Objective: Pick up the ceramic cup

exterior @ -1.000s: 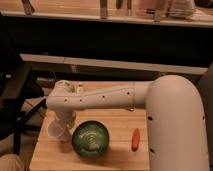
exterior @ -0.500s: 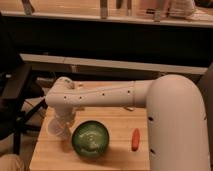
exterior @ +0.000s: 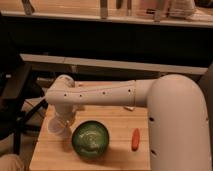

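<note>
The ceramic cup (exterior: 58, 129) sits at the very tip of the gripper (exterior: 64, 118), just below it and touching it, over the left end of the wooden table (exterior: 116, 161). Against the view of a second ago, the cup and the wrist above it have crept up a trifle. Over the last half second we see almost no further shift. We judge that the lift may be starting, or that the gripper has only just settled on the cup. Whether the base has left the wood we cannot tell.

The cup stands mouth upward, its wide flared rim toward the gripper and its narrower base toward the table. Its long axis runs close to vertical, perhaps leaning a little, and it lines up with the gripper's downward reach.

We cannot tell whether the gripper is spread, pressed together, or pinching the cup, since the wrist hides that part.

The dark green bowl (exterior: 90, 139) lies just beside the gripper on the picture's right and slightly lower, close to the cup and perhaps brushing it. The small orange carrot (exterior: 135, 139) lies on the same side, beyond the bowl and well apart from the gripper. The white arm (exterior: 100, 94) stretches across above both.
</note>
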`<state>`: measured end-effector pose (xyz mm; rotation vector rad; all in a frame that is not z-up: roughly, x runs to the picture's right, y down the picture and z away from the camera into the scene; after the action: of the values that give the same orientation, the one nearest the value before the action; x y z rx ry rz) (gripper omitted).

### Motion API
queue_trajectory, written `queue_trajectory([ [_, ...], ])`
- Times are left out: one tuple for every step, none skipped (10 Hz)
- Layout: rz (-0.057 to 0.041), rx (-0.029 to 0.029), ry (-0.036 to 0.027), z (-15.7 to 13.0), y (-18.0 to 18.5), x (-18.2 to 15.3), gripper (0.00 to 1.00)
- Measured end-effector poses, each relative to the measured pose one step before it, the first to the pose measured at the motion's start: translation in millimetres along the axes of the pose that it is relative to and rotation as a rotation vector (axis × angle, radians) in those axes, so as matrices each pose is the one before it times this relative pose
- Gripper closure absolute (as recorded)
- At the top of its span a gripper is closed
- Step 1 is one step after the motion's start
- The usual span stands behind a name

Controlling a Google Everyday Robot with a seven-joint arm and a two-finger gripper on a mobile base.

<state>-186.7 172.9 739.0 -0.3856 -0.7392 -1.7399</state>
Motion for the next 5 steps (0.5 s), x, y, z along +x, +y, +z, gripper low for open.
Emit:
queue_trajectory([
  [-0.00178,-0.00079,-0.0008,-1.86,0.3,0.44,0.97],
  [-0.00183,-0.00092,-0.0007,-1.65,0.25,0.27,0.97],
  [-0.00154,0.00029,0.00053,-1.07,0.52,0.35,0.97],
  [-0.00149,-0.00135,-0.00024,-0.65,0.66,0.33,0.97],
  [-0.0014,-0.00127,-0.00046,-0.43,0.22,0.11,0.97],
])
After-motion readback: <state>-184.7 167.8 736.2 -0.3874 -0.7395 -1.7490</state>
